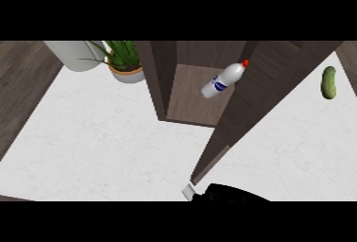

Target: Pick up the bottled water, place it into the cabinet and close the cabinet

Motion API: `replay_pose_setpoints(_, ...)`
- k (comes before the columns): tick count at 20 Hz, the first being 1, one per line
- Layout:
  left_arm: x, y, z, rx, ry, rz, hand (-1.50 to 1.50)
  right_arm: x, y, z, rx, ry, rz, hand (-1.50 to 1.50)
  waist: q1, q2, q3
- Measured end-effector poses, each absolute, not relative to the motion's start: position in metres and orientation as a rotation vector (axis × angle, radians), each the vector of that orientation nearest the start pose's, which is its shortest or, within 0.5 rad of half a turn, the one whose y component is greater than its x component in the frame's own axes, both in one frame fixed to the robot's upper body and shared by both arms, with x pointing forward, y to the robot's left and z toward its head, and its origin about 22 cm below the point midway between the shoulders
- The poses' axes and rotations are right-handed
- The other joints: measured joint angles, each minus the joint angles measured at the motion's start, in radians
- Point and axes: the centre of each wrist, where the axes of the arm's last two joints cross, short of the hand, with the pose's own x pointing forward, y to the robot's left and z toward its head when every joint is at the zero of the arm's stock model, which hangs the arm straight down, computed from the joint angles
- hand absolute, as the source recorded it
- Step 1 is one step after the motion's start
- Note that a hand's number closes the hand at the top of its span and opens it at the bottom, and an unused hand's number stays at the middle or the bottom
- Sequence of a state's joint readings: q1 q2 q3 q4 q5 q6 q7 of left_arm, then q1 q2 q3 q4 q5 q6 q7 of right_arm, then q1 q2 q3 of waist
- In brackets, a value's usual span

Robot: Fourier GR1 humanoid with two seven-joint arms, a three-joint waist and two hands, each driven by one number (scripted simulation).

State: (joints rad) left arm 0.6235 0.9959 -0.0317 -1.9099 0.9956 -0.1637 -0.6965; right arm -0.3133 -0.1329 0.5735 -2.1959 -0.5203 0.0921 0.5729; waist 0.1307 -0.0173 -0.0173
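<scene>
The bottled water, white with a red cap and a blue label, lies tilted inside the open dark-wood cabinet, cap toward the back right. The cabinet door stands swung out toward me, and its near edge ends at the view's lower middle. A black hand, which I take for my right hand, shows at the bottom edge just by the door's near end, with a small grey fingertip at its left end. The rest of its fingers is hidden. My left hand is out of sight.
A potted green plant and a white cylinder stand at the back left of the cabinet. A green cucumber lies on the white counter at the far right.
</scene>
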Motion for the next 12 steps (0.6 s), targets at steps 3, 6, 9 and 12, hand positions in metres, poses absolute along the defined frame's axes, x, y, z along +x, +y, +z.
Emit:
replay_pose_setpoints(3, 0.112, 0.398, 0.085, -0.258, -1.87, 0.005, -1.5, 0.188, -0.08, 0.194, 1.017, -1.458, 0.829, 1.5, 0.008, 0.007, 0.003)
replay_pose_setpoints(6, 0.108, 0.406, 0.087, -0.266, -1.873, 0.004, -1.5, 0.196, -0.053, 0.209, 1.076, -1.398, 0.928, 1.5, 0.01, 0.013, 0.008)
replay_pose_setpoints(9, 0.1, 0.415, 0.088, -0.263, -1.879, 0.017, -1.5, 0.21, -0.032, 0.227, 1.112, -1.35, 0.989, 1.5, -0.001, 0.015, 0.011)
replay_pose_setpoints(12, 0.087, 0.429, 0.087, -0.242, -1.883, 0.042, -1.5, 0.227, -0.015, 0.241, 1.118, -1.304, 0.989, 1.5, -0.022, 0.015, 0.013)
